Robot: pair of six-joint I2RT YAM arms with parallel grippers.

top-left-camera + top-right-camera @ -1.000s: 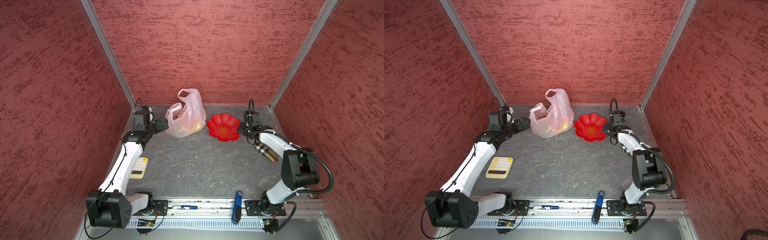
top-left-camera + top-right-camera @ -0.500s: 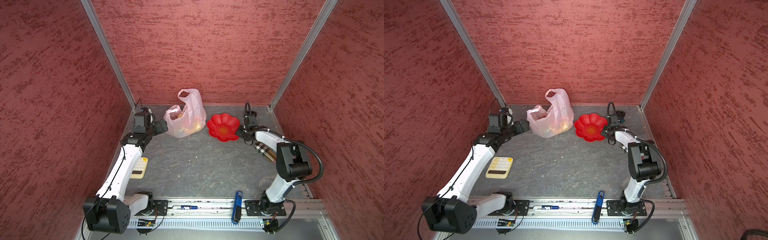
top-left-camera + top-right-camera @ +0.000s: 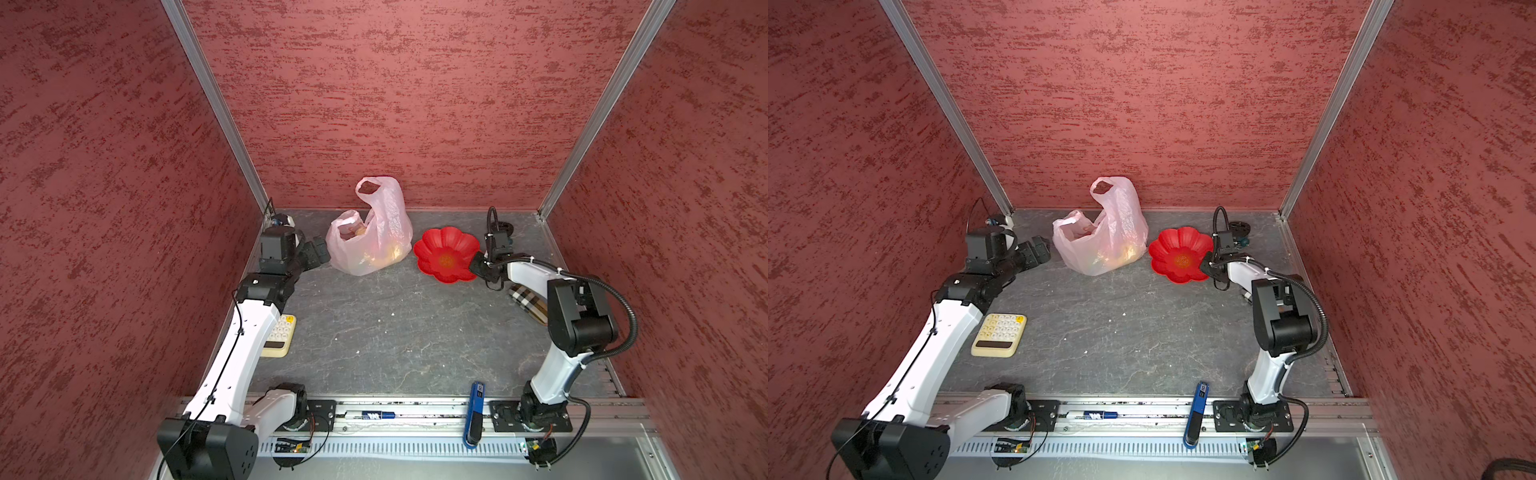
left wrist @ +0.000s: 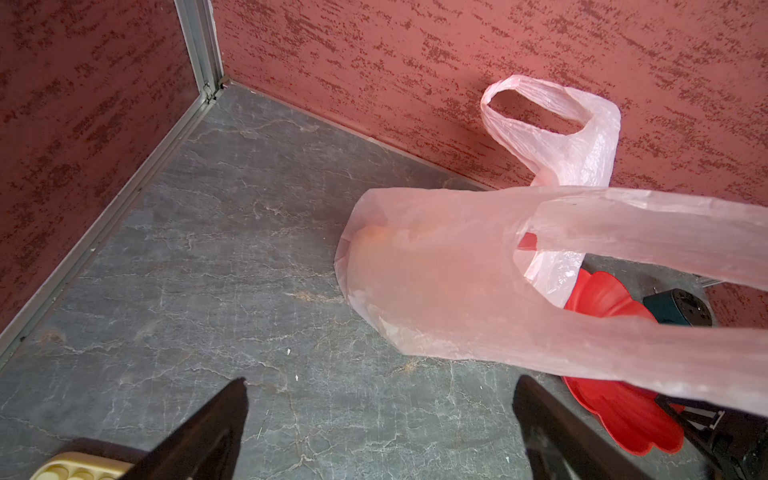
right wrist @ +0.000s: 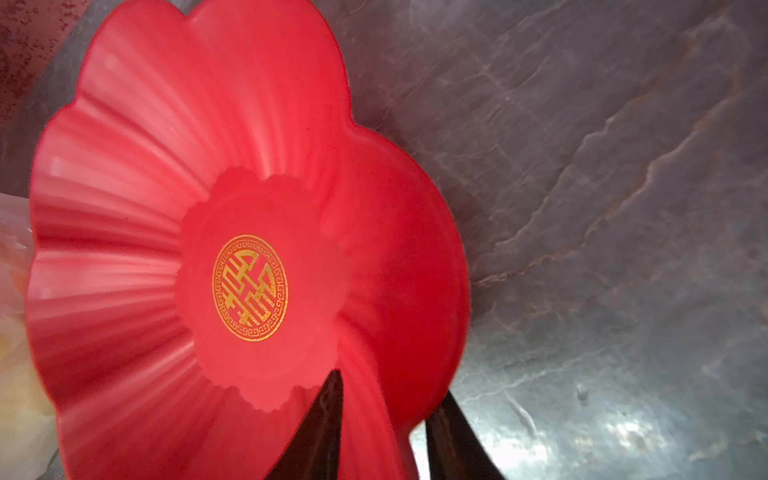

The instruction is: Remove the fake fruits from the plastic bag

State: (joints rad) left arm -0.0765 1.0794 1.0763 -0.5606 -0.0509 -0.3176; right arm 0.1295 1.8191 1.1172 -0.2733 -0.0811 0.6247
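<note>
Upright at the back of the desk (image 3: pixel 399 332), the plastic bag (image 3: pixel 376 253) stands with its long axis running up from a bulging base to one handle loop raised against the rear wall (image 3: pixel 415 104). Its second handle sags toward the left arm, and its open mouth faces up and toward that side. The fake fruits (image 3: pixel 388 251) lie inside the bag, showing only as yellow and orange blurs through the pink film at its bottom. The left fingers (image 4: pixel 216 419) are spread wide and hold nothing, high over the desk just beside the drooping handle. The right fingers (image 5: pixel 320 428) straddle the rim of the red dish (image 3: pixel 446 253), one over its inner slope and one outside; whether they pinch it cannot be told. The dish sits just beside the bag on the right-arm side, and the wall is close behind both. A broad bare stretch of desk lies in front of the bag, toward the rail. A cream calculator (image 3: pixel 999 334) rests well apart, beside the left arm, and a plaid case (image 3: pixel 528 301) lies by the right arm.
</note>
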